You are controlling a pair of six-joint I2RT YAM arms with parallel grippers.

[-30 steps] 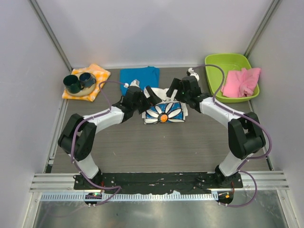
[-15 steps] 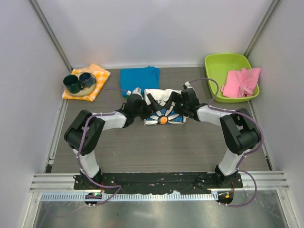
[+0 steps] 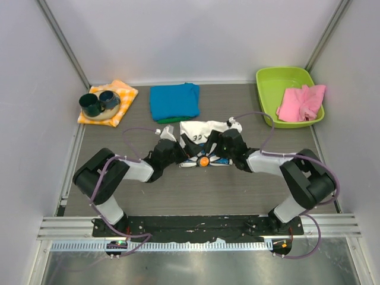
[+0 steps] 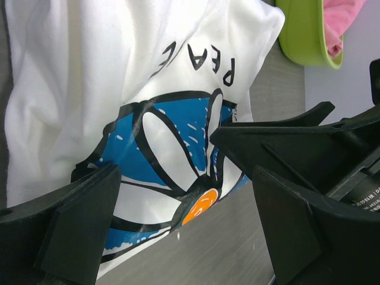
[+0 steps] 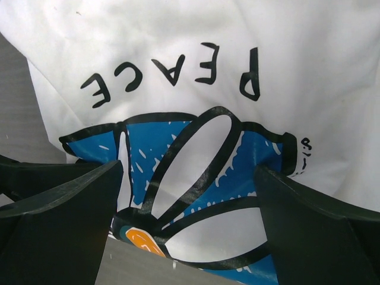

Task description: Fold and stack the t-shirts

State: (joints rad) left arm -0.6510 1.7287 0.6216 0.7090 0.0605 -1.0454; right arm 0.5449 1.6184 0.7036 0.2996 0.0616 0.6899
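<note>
The white t-shirt [image 3: 205, 133] with the blue daisy print and "PEACE" lettering lies folded on the table's middle. It fills the left wrist view [image 4: 119, 89] and the right wrist view [image 5: 196, 71]. My left gripper [image 3: 185, 153] is open at the shirt's near left edge, its jaws wide over the daisy print. My right gripper [image 3: 221, 151] is open at the near right edge, jaws astride the print. Neither holds cloth. The turquoise-blue t-shirt [image 3: 174, 101] lies folded behind, with a green one [image 3: 169, 120] showing under its near edge.
An orange-and-white checked cloth [image 3: 116, 98] with two dark cups [image 3: 98, 103] lies at the back left. A green tub [image 3: 279, 83] holding a pink cloth [image 3: 303, 101] stands at the back right; it also shows in the left wrist view [image 4: 303, 35].
Both grippers have drawn back toward the near edge of the white shirt and lowered. The shirt's near half now lies flatter and further forward; the PEACE lettering shows.
</note>
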